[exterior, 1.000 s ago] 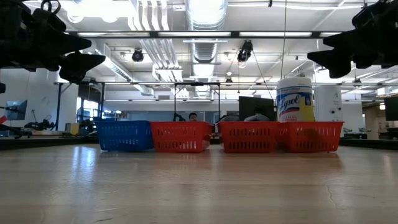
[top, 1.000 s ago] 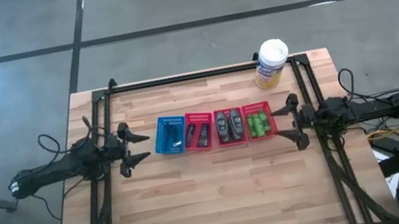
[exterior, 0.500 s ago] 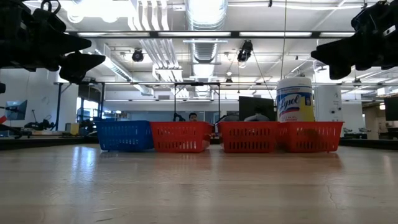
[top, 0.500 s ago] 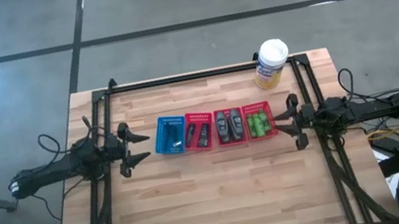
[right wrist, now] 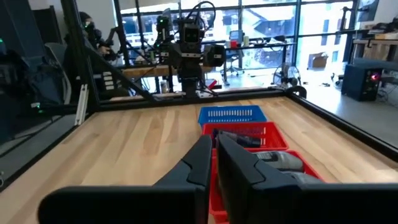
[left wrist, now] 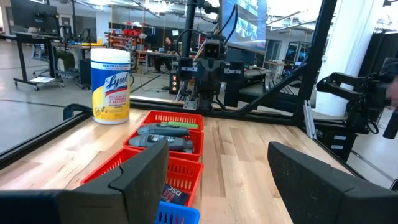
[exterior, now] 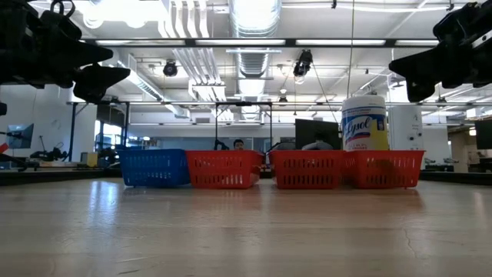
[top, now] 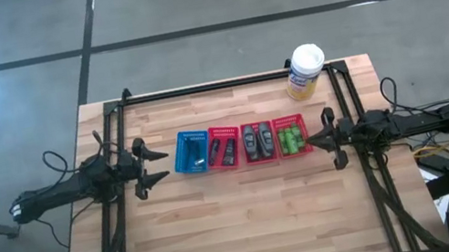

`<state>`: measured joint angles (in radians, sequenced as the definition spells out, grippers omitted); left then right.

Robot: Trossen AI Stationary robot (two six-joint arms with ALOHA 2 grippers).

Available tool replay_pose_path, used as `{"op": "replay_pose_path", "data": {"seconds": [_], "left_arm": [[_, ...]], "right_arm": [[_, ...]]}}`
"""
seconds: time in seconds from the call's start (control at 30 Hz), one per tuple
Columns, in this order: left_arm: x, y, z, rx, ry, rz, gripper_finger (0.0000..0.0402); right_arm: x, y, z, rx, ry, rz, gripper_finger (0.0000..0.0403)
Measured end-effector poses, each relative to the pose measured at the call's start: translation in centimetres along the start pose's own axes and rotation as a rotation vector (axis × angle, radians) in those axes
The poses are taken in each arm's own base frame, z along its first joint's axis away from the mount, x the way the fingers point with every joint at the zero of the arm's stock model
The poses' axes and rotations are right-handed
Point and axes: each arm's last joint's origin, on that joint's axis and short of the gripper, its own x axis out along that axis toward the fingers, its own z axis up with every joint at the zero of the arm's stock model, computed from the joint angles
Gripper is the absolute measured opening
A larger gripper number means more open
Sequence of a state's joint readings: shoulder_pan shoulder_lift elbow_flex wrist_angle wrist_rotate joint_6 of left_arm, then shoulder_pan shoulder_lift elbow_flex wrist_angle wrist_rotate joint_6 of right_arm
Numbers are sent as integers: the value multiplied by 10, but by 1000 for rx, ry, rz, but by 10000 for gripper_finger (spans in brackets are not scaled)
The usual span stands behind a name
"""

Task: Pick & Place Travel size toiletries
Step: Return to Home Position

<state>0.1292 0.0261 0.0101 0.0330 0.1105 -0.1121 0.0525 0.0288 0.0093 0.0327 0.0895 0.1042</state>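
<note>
Your left arm [top: 77, 184] sits off the bench's [top: 242, 225] left edge, reaching in just short of the blue basket [top: 190, 135]. Left jaws: spread wide and empty. In the left wrist view you can see the two dark fingers [left wrist: 140, 177] well apart, with the row of baskets between them farther off.

Your right arm [top: 391, 124] mirrors it at the right edge, its tip near the rightmost red basket [top: 287, 118] but not touching it. Right jaws: closed or all but closed, holding nothing. The right wrist view shows only a thin slit between the fingers [right wrist: 196, 165]. In the low view both arms hang high, clear of the bench top.

Four baskets stand side by side in one row across the middle of the bench, blue at the left end, then three red.
- Blue basket: a dark flat packet [top: 197, 160]. I can't sort anything else in it.
- Left red basket [top: 223, 129]: dark pieces [top: 225, 150]. I can't tell razor from packet.
- Middle red basket [top: 255, 124]: grey oval pieces [top: 257, 141], lying side by side.
- Rightmost red basket: bright green bottles [top: 292, 140], lying flat.

No toiletries lie loose on the boards. All the ones you can see are in the baskets.

A white-lidded, yellow-labelled canister [top: 305, 70] stands upright at the far right of the bench, behind the rightmost red basket and apart from it.
</note>
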Motion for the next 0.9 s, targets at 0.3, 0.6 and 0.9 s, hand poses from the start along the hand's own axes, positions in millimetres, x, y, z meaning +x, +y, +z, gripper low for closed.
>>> {"op": "replay_pose_path", "data": {"seconds": [0.3, 0.6, 0.9], "left_arm": [[0, 0, 0, 0, 0, 0, 280], [0, 0, 0, 0, 0, 0, 280], [0, 0, 0, 0, 0, 0, 280]], "right_arm": [[0, 0, 0, -2, 0, 0, 40], [0, 0, 0, -2, 0, 0, 62], [0, 0, 0, 0, 0, 0, 87]]}}
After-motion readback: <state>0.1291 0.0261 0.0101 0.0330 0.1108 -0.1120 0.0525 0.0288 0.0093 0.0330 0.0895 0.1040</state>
